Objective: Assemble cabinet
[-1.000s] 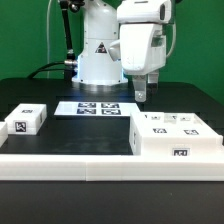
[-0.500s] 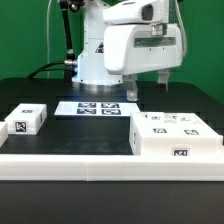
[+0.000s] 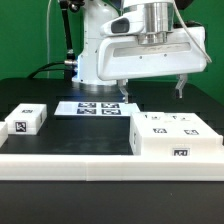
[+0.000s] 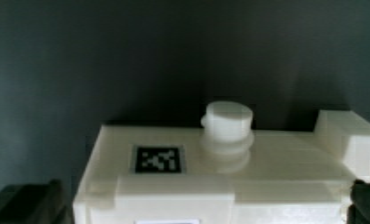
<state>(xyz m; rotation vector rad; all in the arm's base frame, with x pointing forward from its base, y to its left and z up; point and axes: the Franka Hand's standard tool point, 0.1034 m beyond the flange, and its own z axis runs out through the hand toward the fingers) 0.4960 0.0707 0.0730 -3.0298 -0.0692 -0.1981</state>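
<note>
The cabinet (image 3: pixel 175 136) is the big white tagged box on the black table at the exterior view's right. In the wrist view the cabinet (image 4: pixel 253 175) shows a tag, a short round peg (image 4: pixel 228 128) and a raised block (image 4: pixel 351 135) on its back side. My gripper (image 3: pixel 152 90) hangs above the cabinet's back part, open wide and empty, and it touches nothing. In the wrist view the gripper (image 4: pixel 200 208) has a dark fingertip (image 4: pixel 29 204) on either side of the cabinet.
A small white tagged block (image 3: pixel 27 120) lies at the exterior view's left. The marker board (image 3: pixel 98 108) lies flat behind the middle. A white ledge (image 3: pixel 70 160) runs along the front. The robot base (image 3: pixel 92 62) stands at the back.
The gripper has turned about its vertical axis, so its fingers now spread side by side across the exterior view. It has shifted a little to that view's right, over the cabinet.
</note>
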